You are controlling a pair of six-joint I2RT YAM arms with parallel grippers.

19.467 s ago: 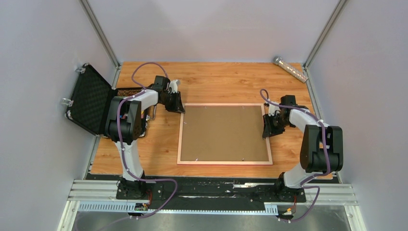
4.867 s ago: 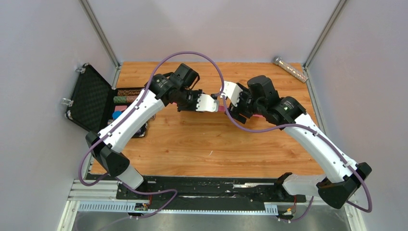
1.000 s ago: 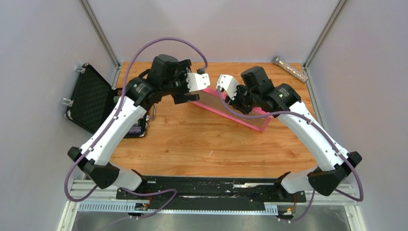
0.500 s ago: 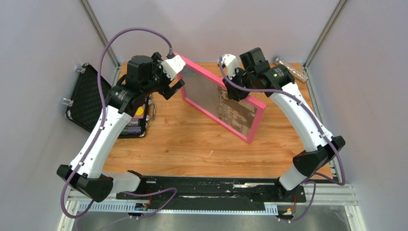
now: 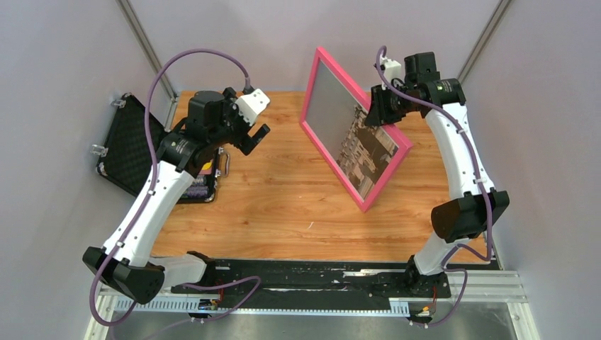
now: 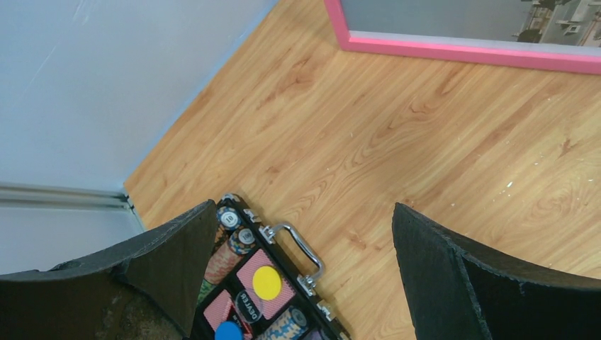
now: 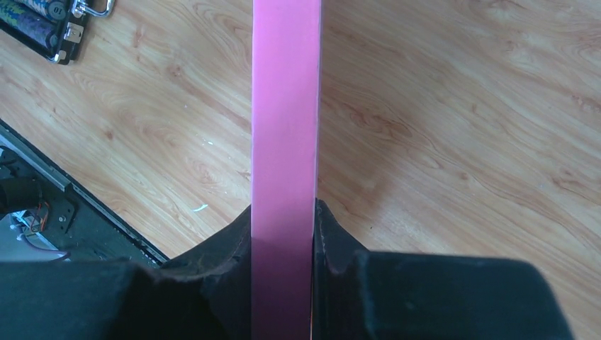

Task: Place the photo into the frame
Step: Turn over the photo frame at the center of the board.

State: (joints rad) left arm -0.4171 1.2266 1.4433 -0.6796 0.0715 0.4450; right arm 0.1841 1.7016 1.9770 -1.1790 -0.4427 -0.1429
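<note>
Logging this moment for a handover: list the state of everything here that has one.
frame: held up, tilted, gripped on one rail.
photo: inside the frame, face showing.
right gripper: shut on the frame.
left gripper: open, empty.
chip case: lid open.

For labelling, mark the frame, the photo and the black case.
frame [image 5: 333, 165]: top view, lower pink rail.
photo [image 5: 363, 152]: top view, city buildings.
black case [image 5: 133, 145]: top view, open lid's foam.

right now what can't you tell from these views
Top view: back of the frame faces away; whether a backing is fitted is hidden.
Right wrist view: only a pink rail between the right gripper fingers; the photo is out of sight.
Left wrist view: the case is cut off by the bottom edge.
</note>
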